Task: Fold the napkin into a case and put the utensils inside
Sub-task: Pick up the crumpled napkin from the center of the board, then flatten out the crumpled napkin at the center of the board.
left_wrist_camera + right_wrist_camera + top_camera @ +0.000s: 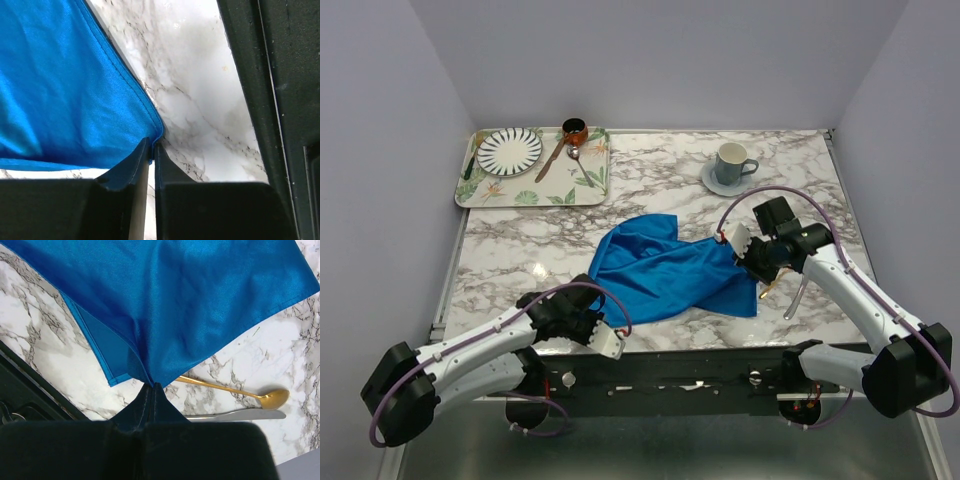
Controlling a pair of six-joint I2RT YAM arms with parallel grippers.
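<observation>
Clamping the napkin [660, 265] at two corners, both jaws are closed on cloth overlapping the gold spoon [272, 399].

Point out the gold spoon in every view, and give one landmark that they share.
Top external: gold spoon peeks out at the blue napkin's right corner.
Left wrist: not in it.
Right wrist: lower right, on the marble table above a silver utensil.
Shared landmark: the blue napkin.

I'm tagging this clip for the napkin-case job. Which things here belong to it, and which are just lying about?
Job: blue napkin, gold spoon, silver utensil.
Lying about: floral tray, striped plate, brown-handled spoon, small brown pot, grey cup, saucer.
</observation>
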